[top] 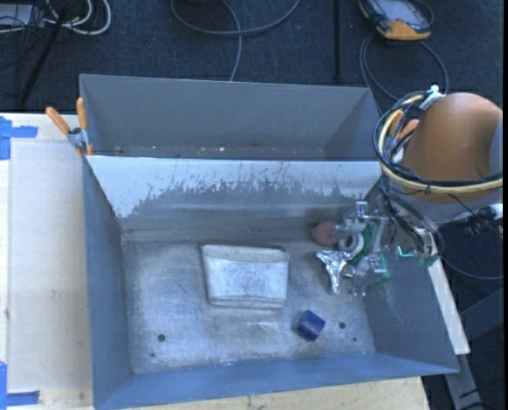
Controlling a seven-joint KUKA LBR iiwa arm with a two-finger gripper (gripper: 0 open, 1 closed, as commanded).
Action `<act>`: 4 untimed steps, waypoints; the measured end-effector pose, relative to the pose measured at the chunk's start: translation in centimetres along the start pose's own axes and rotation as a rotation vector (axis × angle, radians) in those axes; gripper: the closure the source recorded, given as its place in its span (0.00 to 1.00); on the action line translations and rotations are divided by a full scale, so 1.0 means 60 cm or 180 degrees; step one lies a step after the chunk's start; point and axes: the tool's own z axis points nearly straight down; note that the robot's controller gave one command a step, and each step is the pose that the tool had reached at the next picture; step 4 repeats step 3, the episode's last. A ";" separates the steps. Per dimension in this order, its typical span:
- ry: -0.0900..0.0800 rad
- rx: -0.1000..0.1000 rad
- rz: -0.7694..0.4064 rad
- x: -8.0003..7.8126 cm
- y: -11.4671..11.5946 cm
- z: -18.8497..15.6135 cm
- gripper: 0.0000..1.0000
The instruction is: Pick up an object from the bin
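**Gripper low at the right of the bin, beside a pinkish-brown lump**

The thing nearest the gripper is a small pinkish-brown lump point(324, 231). It is rounded, dull in finish and carries no visible markings; its exact kind cannot be told. It lies on the bin floor at the foot of the back wall, right of centre.

The gripper point(349, 273) stands low over the floor in the right part of the grey metal bin point(151, 229), close to the right wall. The lump lies just beside it, up and to the left in the camera view. The gripper's silver metal parts cover the lump's right edge. Whether the two touch cannot be told. Whether the gripper is apart or together cannot be told either.

Other contents of the bin:

- A small dark blue block point(309, 324) lies near the front wall, below and slightly left of the gripper, apart from it.
- A pale grey-white rectangular pad point(245, 273) with rounded corners lies flat at the middle of the floor. It is left of the gripper and apart from both the gripper and the lump.

The orange cover point(454, 143) on the arm sits above the bin's right rim, ringed by cables point(390, 139).
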 end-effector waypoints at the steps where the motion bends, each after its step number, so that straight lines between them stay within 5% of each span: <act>1: -0.0025 -0.0007 0.0693 0.003 -0.040 0.216 0.00; 2: -0.0040 0.0004 0.0684 0.000 -0.042 0.212 1.00; 3: -0.0033 0.0007 0.0244 -0.021 -0.054 -0.061 1.00; 4: -0.0033 0.0007 0.0244 -0.021 -0.054 -0.061 1.00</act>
